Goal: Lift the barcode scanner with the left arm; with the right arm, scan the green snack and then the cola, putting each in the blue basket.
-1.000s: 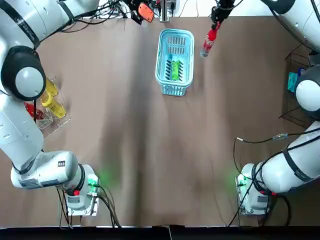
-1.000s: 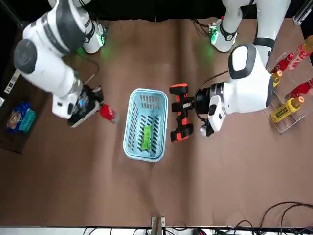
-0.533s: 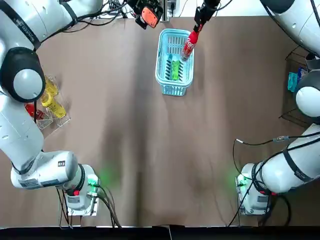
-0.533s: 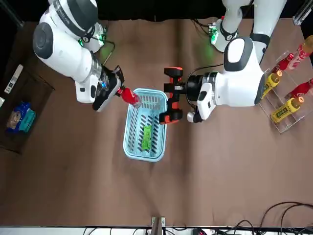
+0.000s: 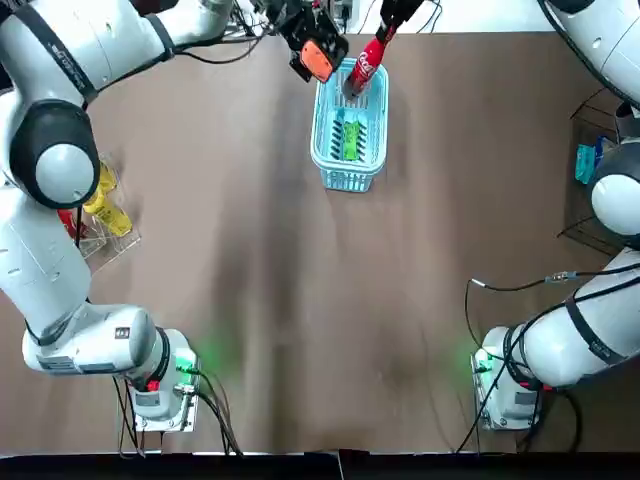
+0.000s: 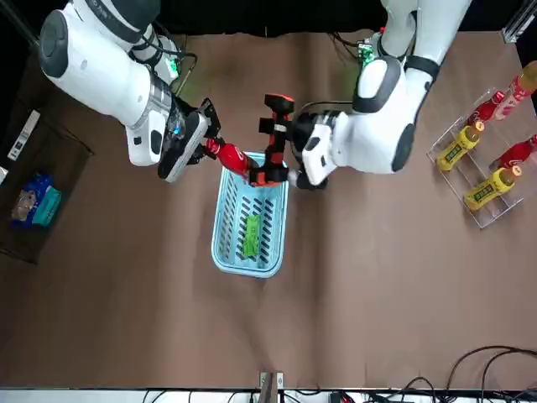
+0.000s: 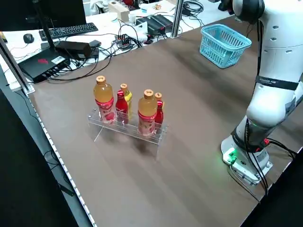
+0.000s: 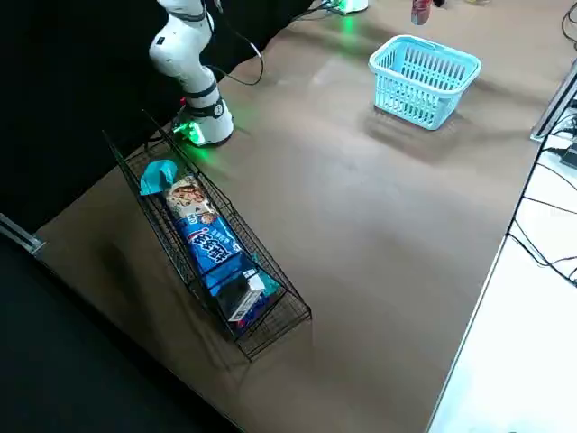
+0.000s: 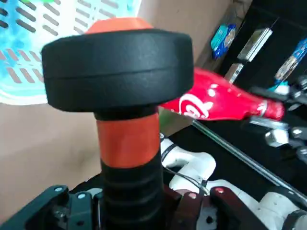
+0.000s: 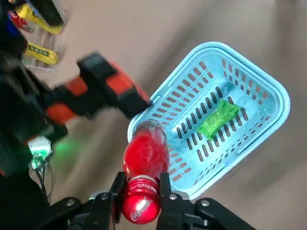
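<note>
My left gripper (image 6: 295, 158) is shut on the handle of the orange and black barcode scanner (image 5: 318, 52), held in the air over the near left corner of the blue basket (image 5: 322, 140). The scanner's head (image 6: 267, 172) is right beside the red cola bottle (image 6: 228, 158). By its cap, my right gripper (image 10: 140, 191) is shut on the cola (image 5: 362, 68), tilted over the basket's near end. The green snack (image 5: 351, 138) lies inside the basket (image 10: 268, 81); in the right wrist view the snack (image 10: 218, 117) shows beyond the bottle.
A clear rack of yellow and red bottles (image 5: 95, 205) stands at my left side of the table. A black wire tray of snack packs (image 8: 207, 244) sits at my right edge. Cables and equipment (image 7: 137, 28) lie beyond the far edge.
My right gripper carried the cola leftward from beside the basket to above its near end. My left gripper brought the scanner down and rightward, next to the bottle.
</note>
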Robot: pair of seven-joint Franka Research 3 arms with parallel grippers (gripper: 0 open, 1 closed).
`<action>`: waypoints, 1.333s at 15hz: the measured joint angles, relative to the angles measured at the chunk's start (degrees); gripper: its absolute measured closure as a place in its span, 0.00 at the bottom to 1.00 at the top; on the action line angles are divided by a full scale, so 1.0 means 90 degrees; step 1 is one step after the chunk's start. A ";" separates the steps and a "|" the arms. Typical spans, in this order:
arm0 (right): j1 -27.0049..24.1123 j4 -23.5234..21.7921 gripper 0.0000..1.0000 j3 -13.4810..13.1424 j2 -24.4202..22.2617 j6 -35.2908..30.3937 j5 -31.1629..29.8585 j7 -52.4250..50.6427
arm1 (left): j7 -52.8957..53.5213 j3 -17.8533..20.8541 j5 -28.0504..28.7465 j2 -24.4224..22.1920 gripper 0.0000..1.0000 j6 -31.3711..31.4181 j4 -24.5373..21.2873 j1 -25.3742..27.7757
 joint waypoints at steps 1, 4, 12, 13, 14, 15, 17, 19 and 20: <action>0.0000 0.0000 0.68 -0.0001 0.0001 0.0025 0.0026 0.0000 | 0.0000 0.0000 0.0000 0.0014 0.94 0.0000 0.0000 -0.0069; 0.0000 0.0000 0.68 -0.0007 0.0003 0.0023 0.0034 -0.0004 | 0.0002 0.0002 0.0000 0.0018 0.94 0.0001 0.0000 -0.0118; 0.0000 0.0000 0.68 -0.0007 0.0007 0.0042 0.0053 -0.0014 | 0.0044 0.0149 0.0615 0.0003 0.94 0.0006 0.0053 0.0033; 0.0000 0.0000 0.68 -0.0008 0.0008 0.0043 0.0053 -0.0014 | 0.0044 0.0186 0.0823 -0.0001 0.94 0.0006 0.0068 0.0167; 0.0000 0.0000 0.68 -0.0009 0.0010 0.0043 0.0053 -0.0016 | 0.0048 0.0201 0.1072 -0.0003 0.94 0.0004 0.0079 0.0321; 0.0000 0.0000 0.68 -0.0009 0.0013 0.0042 0.0053 -0.0016 | 0.0054 0.0205 0.1418 -0.0004 0.94 -0.0004 0.0084 0.0464; 0.0066 -0.0004 0.68 -0.0010 0.0082 0.0063 0.0033 -0.0013 | 0.0020 0.0224 0.2272 -0.0003 0.94 -0.0023 0.0083 0.0596; 0.0372 -0.0020 0.68 -0.0016 0.0471 0.0496 -0.0530 0.0475 | -0.0455 0.0468 0.3276 -0.0001 0.94 -0.0024 0.0016 0.0565; 0.0555 -0.0023 0.68 -0.0016 0.0664 0.0673 -0.0931 0.0887 | -0.0526 0.0607 0.3619 0.0009 0.94 -0.0025 -0.0044 0.0561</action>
